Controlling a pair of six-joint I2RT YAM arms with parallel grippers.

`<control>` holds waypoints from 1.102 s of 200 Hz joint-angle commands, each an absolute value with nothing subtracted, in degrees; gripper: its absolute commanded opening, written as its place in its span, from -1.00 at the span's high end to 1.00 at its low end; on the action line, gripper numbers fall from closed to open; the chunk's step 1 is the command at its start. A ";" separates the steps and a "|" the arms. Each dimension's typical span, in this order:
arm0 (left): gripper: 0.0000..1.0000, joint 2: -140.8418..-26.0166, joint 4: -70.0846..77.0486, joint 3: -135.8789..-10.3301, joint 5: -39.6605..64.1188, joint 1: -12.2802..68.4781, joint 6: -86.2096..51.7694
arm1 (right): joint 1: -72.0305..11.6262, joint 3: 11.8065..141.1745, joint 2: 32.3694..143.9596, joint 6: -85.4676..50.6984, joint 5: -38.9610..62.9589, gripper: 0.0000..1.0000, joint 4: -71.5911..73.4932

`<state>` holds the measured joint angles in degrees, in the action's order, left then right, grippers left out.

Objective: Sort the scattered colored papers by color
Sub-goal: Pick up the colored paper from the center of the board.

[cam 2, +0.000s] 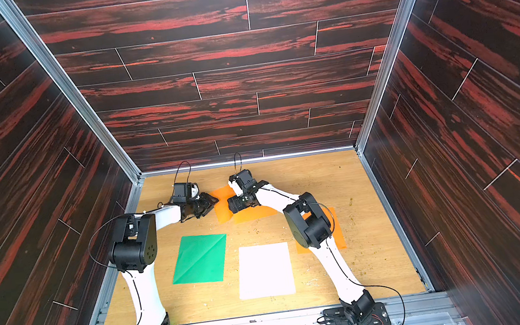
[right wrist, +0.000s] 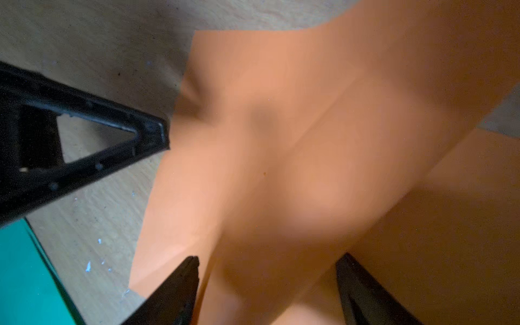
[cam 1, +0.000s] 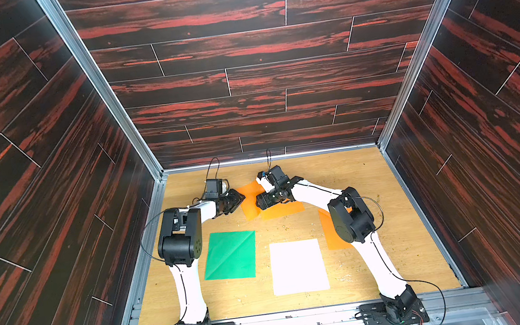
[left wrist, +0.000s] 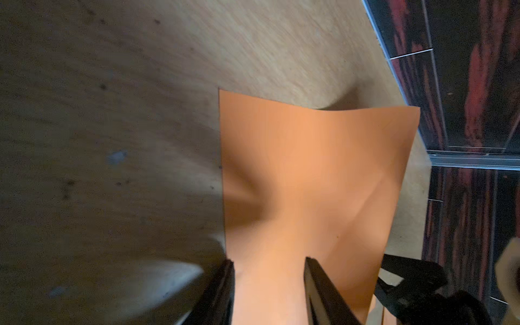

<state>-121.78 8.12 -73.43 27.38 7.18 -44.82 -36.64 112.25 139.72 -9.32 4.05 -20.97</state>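
**Clerk:** First entry?

**Keeper:** Buckled orange sheet (left wrist: 309, 157). It lies in the gap of the left gripper (left wrist: 268, 267) and runs lengthwise straight out ahead of the fingertips. Its far edge is lifted off the table (left wrist: 140, 112). In both top views one corner sits at that gripper's tip.

**Clerk:** Left gripper, condition?

**Keeper:** Jaws partway apart, with the sheet passing between them. I cannot tell whether they pinch it.

**Clerk:** Right gripper?

**Keeper:** Right gripper (right wrist: 267, 257): jaws spread wide, released. It faces the left gripper, and the same sheet bulges between its jaws.

**Clerk:** Remaining stock?

**Keeper:**
- Second orange sheet (right wrist: 450, 230): flat, under the right gripper, partly beneath the buckled one.
- Third orange sheet (cam 1: 330, 234): nearer the arm bases than the right gripper, half covered by that arm's elbow.
- Green sheet (cam 1: 231, 254): nearer the arm bases than the left gripper, one crease running corner to corner, sides slightly skewed.
- White sheet (cam 1: 298, 266): nearer the arm bases than both grippers, long axis running from the arm bases toward them.

**Clerk:** Differences between views?

**Keeper:** Only the wrist views show the buckle and both jaw gaps. The right wrist view also shows one of the left gripper's fingers (right wrist: 135, 135) just beside the sheet's edge, and a corner of green. Only the top views show the white sheet and the third orange sheet. In the top views the wrists hide the jaw gaps.
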 commanded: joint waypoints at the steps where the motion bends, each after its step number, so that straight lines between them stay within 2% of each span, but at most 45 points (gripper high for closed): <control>1: 0.10 -123.40 16.40 -69.25 30.43 7.26 -51.36 | -37.00 111.61 143.88 -9.23 4.44 -0.61 -25.49; 50: 0.09 -124.02 35.28 -63.94 31.93 6.07 -61.17 | -37.00 111.46 143.96 -9.36 4.46 -0.59 -25.63; 155: 0.09 -123.79 40.40 -61.20 32.44 5.18 -63.39 | -37.09 110.58 141.73 -10.04 4.31 -0.20 -24.33; 198: 0.09 -123.27 55.17 -56.06 32.38 4.22 -68.96 | -37.09 107.79 138.25 -10.39 5.94 -0.03 -22.18; 220: 0.08 -124.24 61.80 -54.46 33.22 4.04 -71.52 | -37.07 107.32 137.24 -10.98 6.88 -0.02 -21.67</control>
